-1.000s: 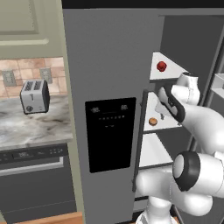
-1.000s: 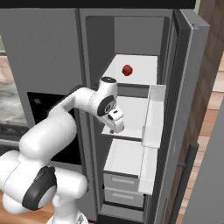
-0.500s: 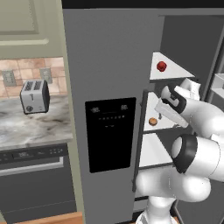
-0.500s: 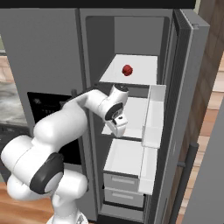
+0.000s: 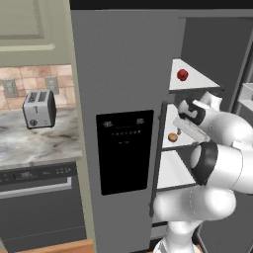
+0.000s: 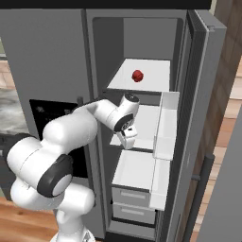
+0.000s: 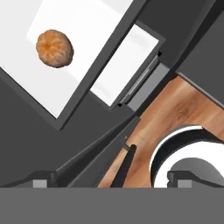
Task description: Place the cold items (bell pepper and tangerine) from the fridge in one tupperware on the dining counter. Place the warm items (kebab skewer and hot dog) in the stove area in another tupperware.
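Hand view: tangerine [image 7: 54, 48] at 10 o'clock on fridge shelf [image 7: 83, 52], likely light, soft-skinned, rollable; end effector [image 6: 127, 139] wide, empty, best gripped across its middle.

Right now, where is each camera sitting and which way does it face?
Left base view: behind the arm's left, facing the fridge, toaster and tangerine; the arm rises lower right.
Right base view: behind the arm's right, facing the open fridge shelves and bell pepper; the arm rises lower left, open gripper at the middle shelf.
Hand view: on the hand, looking down past a shelf at the tangerine; dark finger tips at the bottom.
Both base views share the bell pepper.
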You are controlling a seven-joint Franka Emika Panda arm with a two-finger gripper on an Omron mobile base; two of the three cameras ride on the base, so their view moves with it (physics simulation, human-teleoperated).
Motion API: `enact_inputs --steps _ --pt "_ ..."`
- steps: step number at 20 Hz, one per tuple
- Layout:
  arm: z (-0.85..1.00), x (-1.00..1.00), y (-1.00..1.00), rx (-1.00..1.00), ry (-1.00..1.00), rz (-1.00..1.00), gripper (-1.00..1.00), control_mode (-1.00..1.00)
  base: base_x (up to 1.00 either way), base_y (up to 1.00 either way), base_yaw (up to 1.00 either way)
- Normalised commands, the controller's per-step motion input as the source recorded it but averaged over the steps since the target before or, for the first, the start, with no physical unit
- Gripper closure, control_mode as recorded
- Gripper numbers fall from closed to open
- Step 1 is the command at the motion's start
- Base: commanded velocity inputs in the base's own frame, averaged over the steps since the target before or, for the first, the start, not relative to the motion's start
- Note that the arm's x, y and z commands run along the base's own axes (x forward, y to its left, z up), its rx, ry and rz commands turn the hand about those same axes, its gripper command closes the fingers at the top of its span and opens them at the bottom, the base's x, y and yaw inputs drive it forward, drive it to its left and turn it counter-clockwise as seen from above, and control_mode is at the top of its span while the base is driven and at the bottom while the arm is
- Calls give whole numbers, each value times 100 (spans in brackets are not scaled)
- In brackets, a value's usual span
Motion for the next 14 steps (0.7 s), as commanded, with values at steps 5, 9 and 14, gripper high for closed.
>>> enact_inputs --steps 5,9,14 --pt "-15 23 0 0 0 -6 -100 -100 0 0 0" --pt "-16 27 0 0 0 -7 -100 -100 0 0 0" --pt "-20 28 0 0 0 -6 -100 -100 0 0 0"
